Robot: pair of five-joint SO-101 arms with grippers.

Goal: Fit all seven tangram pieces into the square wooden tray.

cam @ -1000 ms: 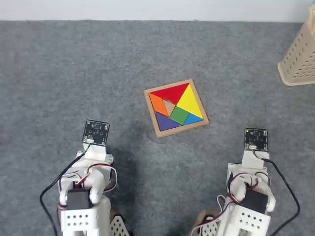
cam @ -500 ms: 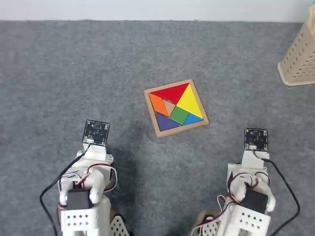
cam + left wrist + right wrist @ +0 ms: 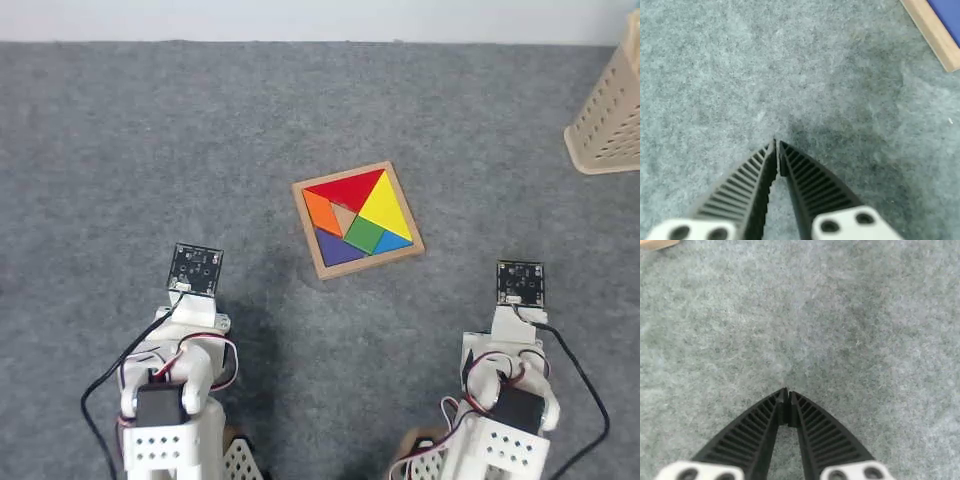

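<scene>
Six coloured pieces seated in the tray, both hands clenched

The square wooden tray (image 3: 370,261) lies turned at an angle on the grey felt-covered tabletop (image 3: 150,150). Inside it a large red triangle (image 3: 350,188) and a large yellow triangle (image 3: 385,208) fill the half farther from the arms. An orange piece (image 3: 320,212), a green square (image 3: 364,234), a small blue triangle (image 3: 392,241) and a dark purple piece (image 3: 337,248) fill the nearer half. All six lie flat and edge to edge. At the tray's middle, between the orange piece and the green square, sits a small tan patch (image 3: 344,217). Whether it is a seventh piece or the tray's bare floor cannot be told.

Both arms are drawn back on the near side of the tray, well apart from it. The left arm (image 3: 180,380) stands off the tray's purple corner and the right arm (image 3: 510,390) off its blue corner. The left hand (image 3: 776,145) is clenched, its ribbed black fingers (image 3: 810,185) meeting at the tips over bare felt and grasping nothing. The tray's rim and purple piece show farther off in its wrist view. The right hand (image 3: 788,392) is likewise clenched on nothing above the felt.

A cream perforated basket (image 3: 608,110) stands well beyond the tray's yellow side.
</scene>
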